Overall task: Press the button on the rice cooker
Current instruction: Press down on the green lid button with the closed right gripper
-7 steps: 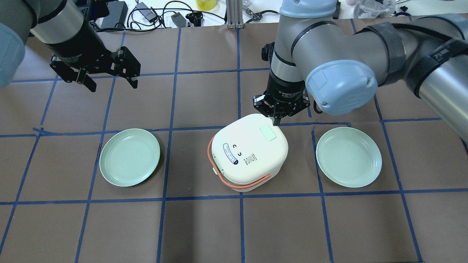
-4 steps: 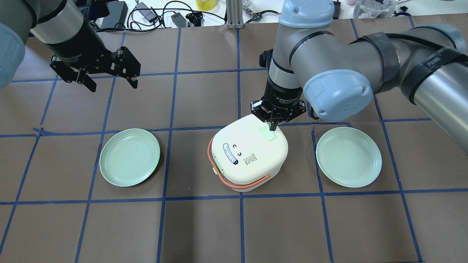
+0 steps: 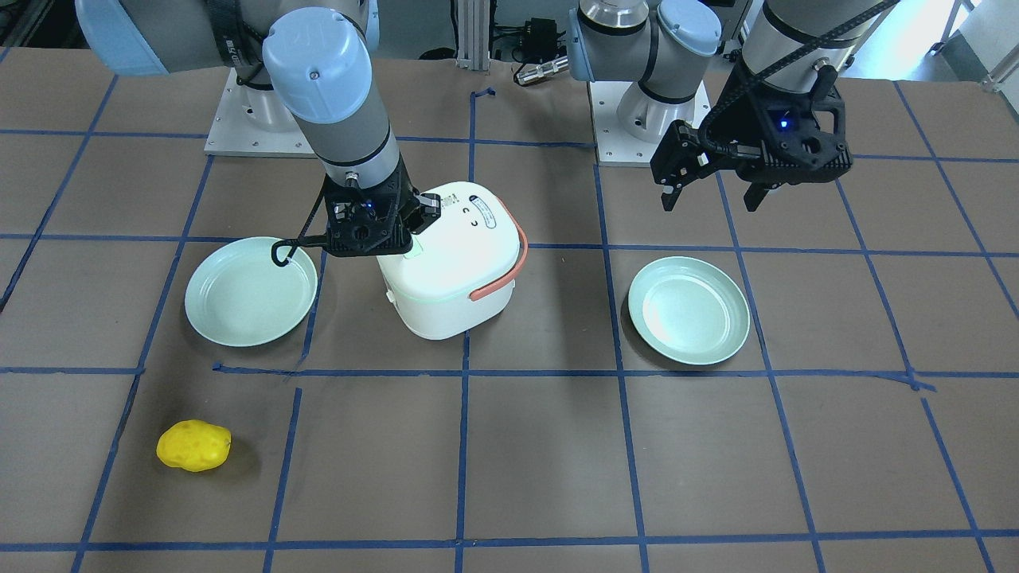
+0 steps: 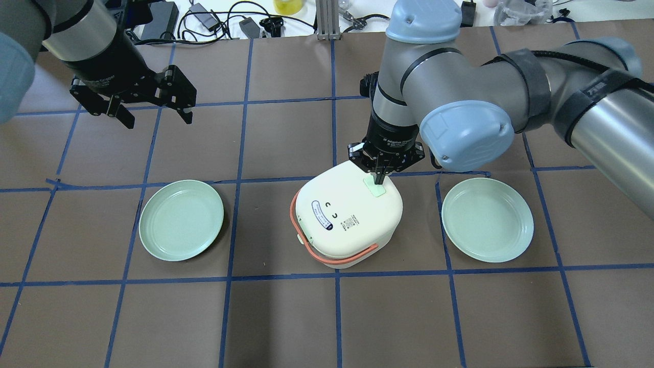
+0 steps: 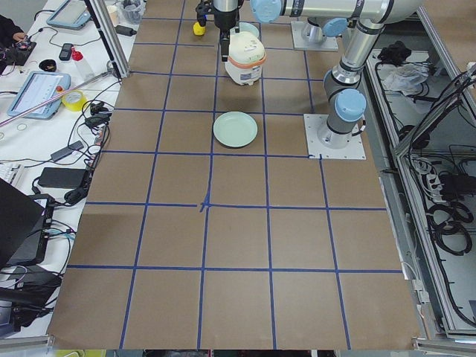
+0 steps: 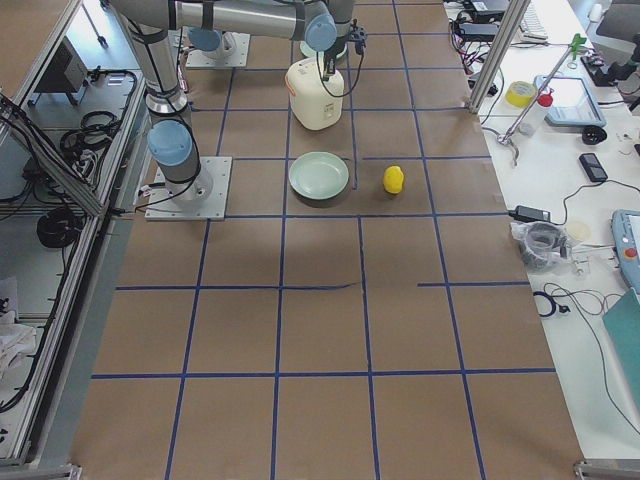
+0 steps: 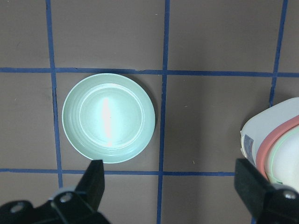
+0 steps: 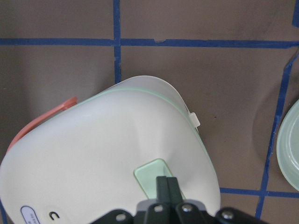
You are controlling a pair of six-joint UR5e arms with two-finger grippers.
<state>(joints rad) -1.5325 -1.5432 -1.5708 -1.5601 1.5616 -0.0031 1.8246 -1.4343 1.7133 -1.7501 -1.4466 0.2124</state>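
Note:
The white rice cooker (image 4: 347,217) with an orange handle stands at the table's middle; it also shows in the front view (image 3: 450,259). Its pale mint button (image 4: 375,189) sits in the lid's top, also in the right wrist view (image 8: 150,175). My right gripper (image 4: 379,176) is shut, its fingertips (image 8: 167,184) together and down on the button's far part. My left gripper (image 4: 153,118) is open and empty, held high over the far left of the table, away from the cooker.
Two mint plates flank the cooker: one on the left (image 4: 181,220), one on the right (image 4: 488,220). A yellow lumpy object (image 3: 193,446) lies on the operators' side, beyond the right-hand plate. Cables and gear lie past the table's far edge.
My right gripper has come down slightly onto the button. The left arm has not moved.

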